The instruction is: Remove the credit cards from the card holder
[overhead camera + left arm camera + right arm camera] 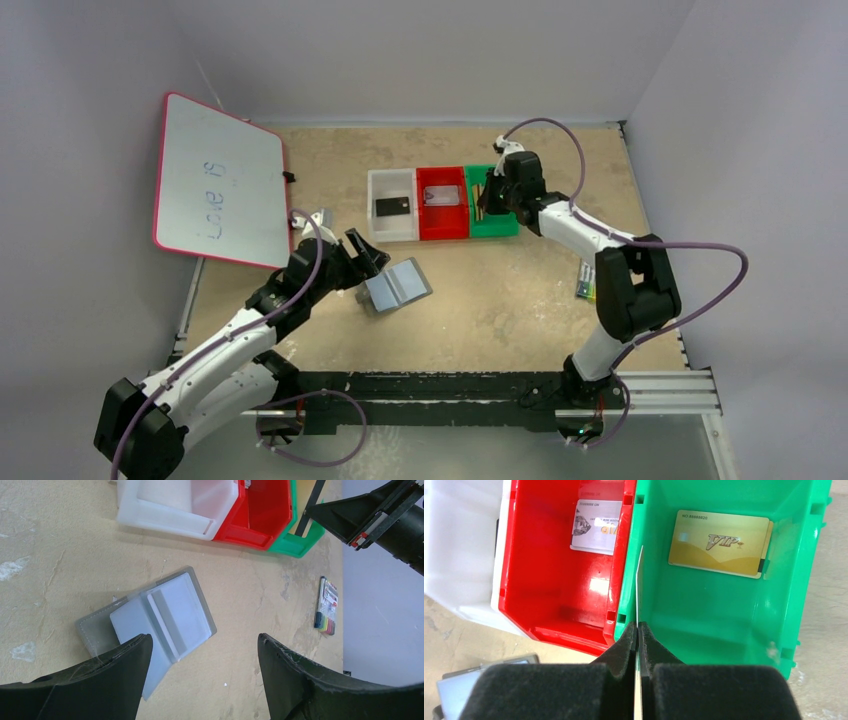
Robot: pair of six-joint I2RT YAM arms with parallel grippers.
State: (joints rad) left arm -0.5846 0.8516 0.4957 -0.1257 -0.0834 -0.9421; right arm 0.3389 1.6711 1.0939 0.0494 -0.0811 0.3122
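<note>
**Green tray under a pinched card, holder lying open**

My right end effector [638, 628] is clenched on a thin card [639, 590]. The card is held edge-on (so I cannot tell its colour) over the green tray [724, 625], right at the wall next to the red tray [559, 595]. A gold card [718, 542] lies flat in the green tray, a silvery card [596, 525] in the red one, and a black card [394, 207] in the white tray [392, 232]. From above, the trays form a row at 12 o'clock from the middle of the desk [500, 300], with green at the 3 o'clock end. The card holder [165, 615] lies spread open on the desk at about 7 o'clock from the trays, shiny pockets up. My left end effector [204, 640] is released, its fingers wide apart over the holder's near edge. It does not touch the holder.
</note>
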